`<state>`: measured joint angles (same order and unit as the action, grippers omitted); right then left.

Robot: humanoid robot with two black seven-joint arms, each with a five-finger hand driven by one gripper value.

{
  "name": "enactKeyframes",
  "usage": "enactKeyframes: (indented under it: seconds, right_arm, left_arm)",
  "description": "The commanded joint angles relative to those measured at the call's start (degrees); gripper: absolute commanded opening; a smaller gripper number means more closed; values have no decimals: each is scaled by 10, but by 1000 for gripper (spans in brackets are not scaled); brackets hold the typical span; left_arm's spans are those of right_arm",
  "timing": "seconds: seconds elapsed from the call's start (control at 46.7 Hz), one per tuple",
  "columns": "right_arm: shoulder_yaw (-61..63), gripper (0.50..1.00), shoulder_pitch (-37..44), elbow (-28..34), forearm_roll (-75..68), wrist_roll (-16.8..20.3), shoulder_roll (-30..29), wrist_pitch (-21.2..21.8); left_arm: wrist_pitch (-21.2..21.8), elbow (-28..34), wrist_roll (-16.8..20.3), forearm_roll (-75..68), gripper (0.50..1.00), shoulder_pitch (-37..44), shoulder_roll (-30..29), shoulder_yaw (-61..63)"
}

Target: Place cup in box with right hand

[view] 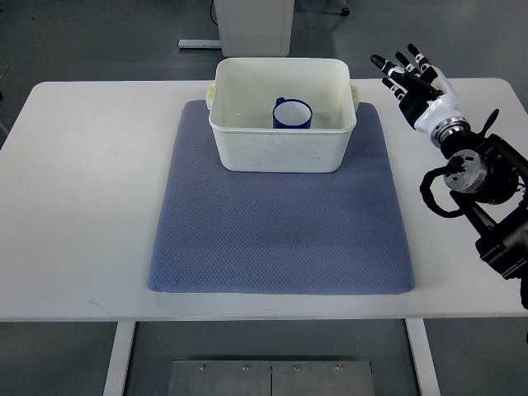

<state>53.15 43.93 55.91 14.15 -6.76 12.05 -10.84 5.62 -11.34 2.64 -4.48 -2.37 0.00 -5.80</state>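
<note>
The right hand's fingers (404,66) were spread and empty, so the right hand (421,91) hovered just right of the box (280,153), clear of its rim. The cup (293,114) sat inside the box, apparently already placed. The box stood on the mat's (280,239) far end.

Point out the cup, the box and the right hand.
cup (293,115), top view, on its white inside.
box (280,150), top view, on its front outer wall.
right hand (415,82), top view, on the middle of the hand, fingers spread.
</note>
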Motion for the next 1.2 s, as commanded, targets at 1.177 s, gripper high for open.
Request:
enactKeyframes:
  seconds: [1.177]
  right_arm:
    - [60,1000,-38,-168,-38,-20,-32,99]
  left_arm:
    - [0,0,0,0,1000,0,0,0]
